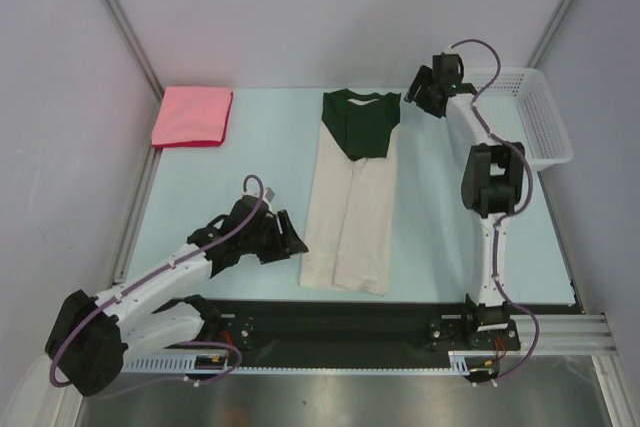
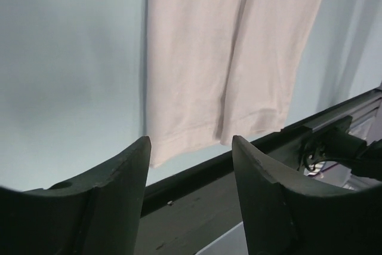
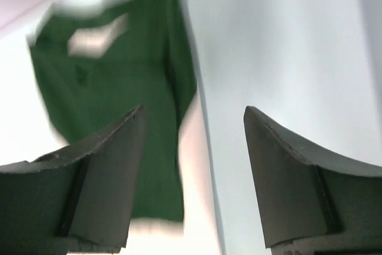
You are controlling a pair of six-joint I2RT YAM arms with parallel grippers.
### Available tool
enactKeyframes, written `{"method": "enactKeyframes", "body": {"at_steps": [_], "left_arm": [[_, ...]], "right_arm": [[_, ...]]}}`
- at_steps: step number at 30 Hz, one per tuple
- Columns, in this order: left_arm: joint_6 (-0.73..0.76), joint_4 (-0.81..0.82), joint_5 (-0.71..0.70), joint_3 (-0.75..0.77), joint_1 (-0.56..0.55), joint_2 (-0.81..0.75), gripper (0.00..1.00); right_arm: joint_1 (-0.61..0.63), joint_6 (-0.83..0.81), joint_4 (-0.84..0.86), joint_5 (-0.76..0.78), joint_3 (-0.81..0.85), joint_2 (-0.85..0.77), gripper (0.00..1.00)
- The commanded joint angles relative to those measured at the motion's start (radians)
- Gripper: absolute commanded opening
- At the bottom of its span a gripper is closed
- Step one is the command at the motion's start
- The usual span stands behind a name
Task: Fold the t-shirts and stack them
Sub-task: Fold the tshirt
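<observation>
The cream-and-dark-green shirt (image 1: 352, 197) lies face down in a long narrow strip at the table's middle, green part at the far end, sides folded in. The pink-red shirt (image 1: 192, 116) lies folded square at the far left. My left gripper (image 1: 293, 236) is open and empty beside the strip's near left corner; the left wrist view shows the cream hem (image 2: 221, 58) past its fingers. My right gripper (image 1: 418, 94) is open and empty just right of the green collar end, which the right wrist view shows blurred (image 3: 131, 88).
A white mesh basket (image 1: 535, 112) stands at the far right, next to the right arm. A black rail (image 1: 350, 322) runs along the table's near edge. Grey walls close in the left, back and right.
</observation>
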Motion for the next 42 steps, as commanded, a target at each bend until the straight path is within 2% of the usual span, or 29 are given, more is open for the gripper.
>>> {"method": "enactKeyframes", "body": {"at_steps": [1, 3, 5, 6, 7, 9, 10, 11, 13, 14, 17, 22, 25, 27, 30, 36, 42], "left_arm": [[0.161, -0.068, 0.076, 0.048, 0.05, 0.015, 0.63], [0.204, -0.077, 0.113, 0.068, 0.085, 0.078, 0.64], [0.241, -0.074, 0.127, 0.075, 0.088, 0.115, 0.64], [0.251, -0.064, 0.139, 0.077, 0.088, 0.157, 0.65], [0.259, -0.053, 0.167, 0.08, 0.088, 0.182, 0.64], [0.279, -0.051, 0.188, 0.094, 0.09, 0.234, 0.62], [0.281, -0.053, 0.198, 0.097, 0.088, 0.271, 0.61], [0.281, -0.051, 0.214, 0.097, 0.087, 0.286, 0.59], [0.281, -0.053, 0.221, 0.094, 0.087, 0.297, 0.55], [0.281, -0.053, 0.219, 0.092, 0.088, 0.291, 0.53], [0.269, -0.057, 0.219, 0.075, 0.084, 0.271, 0.47], [0.242, -0.123, 0.152, 0.098, 0.042, 0.271, 0.36], [0.229, -0.221, 0.045, 0.164, -0.01, 0.3, 0.51], [0.219, -0.263, -0.001, 0.199, -0.047, 0.325, 0.53], [0.215, -0.269, -0.02, 0.223, -0.076, 0.36, 0.51], [0.212, -0.263, -0.031, 0.232, -0.123, 0.414, 0.49], [0.216, -0.231, -0.006, 0.233, -0.136, 0.451, 0.48]], "right_arm": [[0.04, -0.011, -0.164, 0.013, -0.262, -0.339, 0.72], [0.082, -0.003, -0.186, -0.025, -0.463, -0.451, 0.72], [0.123, -0.006, -0.233, -0.047, -0.572, -0.594, 0.72], [0.171, -0.006, -0.271, -0.056, -0.696, -0.635, 0.72], [0.195, -0.003, -0.276, -0.068, -0.759, -0.731, 0.73], [0.253, 0.02, -0.279, -0.105, -0.902, -0.824, 0.72], [0.308, 0.037, -0.287, -0.102, -1.03, -0.868, 0.72], [0.339, 0.051, -0.279, -0.113, -1.092, -0.961, 0.72], [0.404, 0.109, -0.278, -0.15, -1.242, -1.04, 0.7], [0.424, 0.136, -0.284, -0.147, -1.28, -1.123, 0.69], [0.494, 0.247, -0.29, -0.18, -1.404, -1.234, 0.63], [0.62, 0.373, -0.301, -0.143, -1.47, -1.28, 0.55], [0.706, 0.451, -0.279, -0.124, -1.484, -1.236, 0.54], [0.766, 0.502, -0.279, -0.099, -1.473, -1.21, 0.54], [0.826, 0.528, -0.334, -0.026, -1.446, -1.159, 0.53], [0.852, 0.545, -0.367, 0.03, -1.433, -1.13, 0.48], [0.852, 0.545, -0.368, 0.042, -1.432, -1.131, 0.49]]}}
